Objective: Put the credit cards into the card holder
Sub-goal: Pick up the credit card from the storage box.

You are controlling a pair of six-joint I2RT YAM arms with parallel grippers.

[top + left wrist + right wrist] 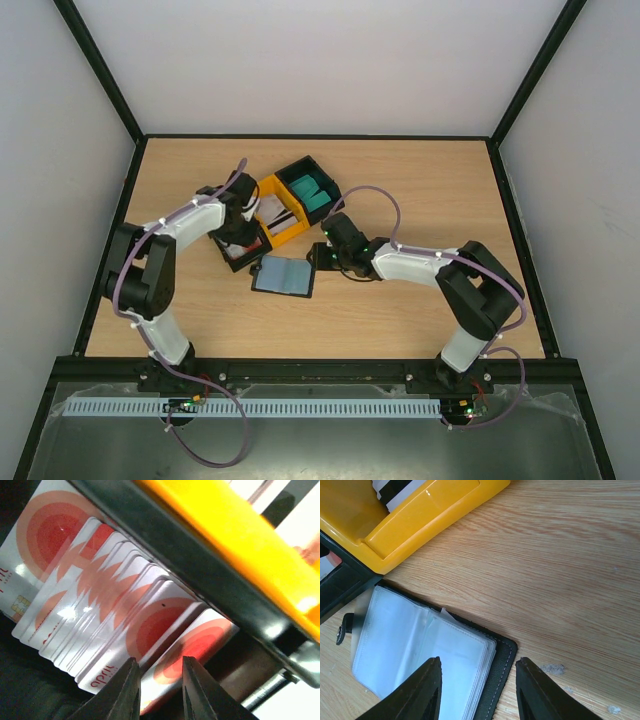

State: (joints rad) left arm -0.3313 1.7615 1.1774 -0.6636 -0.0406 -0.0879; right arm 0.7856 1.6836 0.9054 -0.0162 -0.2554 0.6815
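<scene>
Red-and-white credit cards (100, 595) stand in a row in a black bin (243, 264). My left gripper (243, 240) is down in that bin. In the left wrist view it (159, 687) is open, and the end card (195, 640) shows in the gap between its fingers. The card holder (283, 276) lies open on the table, clear sleeves up. My right gripper (320, 257) is at its right edge. In the right wrist view it (480, 690) is part open and empty, straddling the holder's right edge (502, 660). Teal cards (313, 193) sit in the far black bin.
A yellow bin (285, 232) stands between the two black bins, with white dark-striped cards (395, 490) in it. Its wall (240, 545) sits close beside the left gripper, and it (420, 515) lies just beyond the holder. The holder's snap tab (342, 630) points left.
</scene>
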